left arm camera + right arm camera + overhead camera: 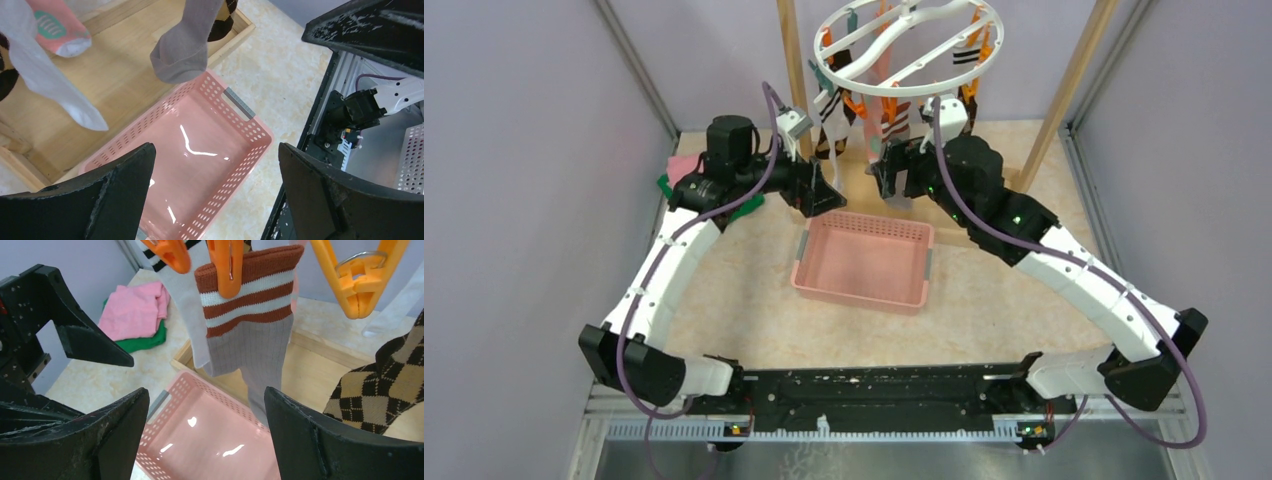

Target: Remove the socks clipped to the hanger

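right gripper (206,392): jaws spread wide, nothing between them. it sits just under the hanger (904,50), facing a grey sock (250,335) with a rust-and-white striped cuff that hangs ahead of the gap, ungripped

left gripper (215,150): jaws equally wide and empty, hovering over the far left corner of the pink basket (859,292)

counts from my right wrist view:
- three orange clips (226,265), one of them pinching the grey cuff
- at least four socks: the grey one, a white sock (185,295) with black stripes, a brown-and-tan argyle sock (385,385), and another whitish one at the right edge

left wrist view shows five dangling toe ends: a pink sock (55,25) with a teal patch, plus white, grey and two argyle

one ring hanger, hung between two wooden posts (792,60), all socks i see clipped to it

one basket below, one pile of folded cloths (132,315), pink on green, by the left arm
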`<state>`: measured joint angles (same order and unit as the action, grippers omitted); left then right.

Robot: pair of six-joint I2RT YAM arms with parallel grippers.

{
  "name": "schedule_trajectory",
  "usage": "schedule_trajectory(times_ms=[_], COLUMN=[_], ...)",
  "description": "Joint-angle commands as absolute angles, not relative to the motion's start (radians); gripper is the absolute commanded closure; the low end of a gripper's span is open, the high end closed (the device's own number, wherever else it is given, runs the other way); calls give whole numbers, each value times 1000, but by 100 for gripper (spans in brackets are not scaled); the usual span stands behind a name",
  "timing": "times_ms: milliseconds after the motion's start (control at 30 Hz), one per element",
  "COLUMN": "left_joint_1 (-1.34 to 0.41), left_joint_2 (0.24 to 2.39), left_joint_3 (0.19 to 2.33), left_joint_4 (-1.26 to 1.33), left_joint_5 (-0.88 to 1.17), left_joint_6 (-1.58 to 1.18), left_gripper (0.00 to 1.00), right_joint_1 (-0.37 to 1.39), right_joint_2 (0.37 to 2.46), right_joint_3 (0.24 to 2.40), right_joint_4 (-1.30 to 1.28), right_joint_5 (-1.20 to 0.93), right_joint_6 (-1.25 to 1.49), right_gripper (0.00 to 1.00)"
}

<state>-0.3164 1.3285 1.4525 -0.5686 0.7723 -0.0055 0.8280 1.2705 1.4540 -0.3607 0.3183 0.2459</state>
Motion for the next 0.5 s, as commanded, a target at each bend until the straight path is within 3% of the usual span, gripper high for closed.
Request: schedule_trajectory(times_ms=[0,100,467], left_joint_1=[-315,-329,-421], left_joint_2=[1332,1343,1365], left_joint_3=[1508,1517,1391], left_joint_4=[-510,-487,-293], left_joint_5=[777,785,841], left_joint_6=[-50,-55,-27], left_gripper=[1,1,1], right_joint_1=[816,814,796], right_joint_2=[1292,1300,1431], right_joint_3=[1504,1560,1844], right_joint_4=[-308,-312,-457], right_joint_5=[338,325,328], right_joint_6=[234,243,230], right_gripper=[18,22,21])
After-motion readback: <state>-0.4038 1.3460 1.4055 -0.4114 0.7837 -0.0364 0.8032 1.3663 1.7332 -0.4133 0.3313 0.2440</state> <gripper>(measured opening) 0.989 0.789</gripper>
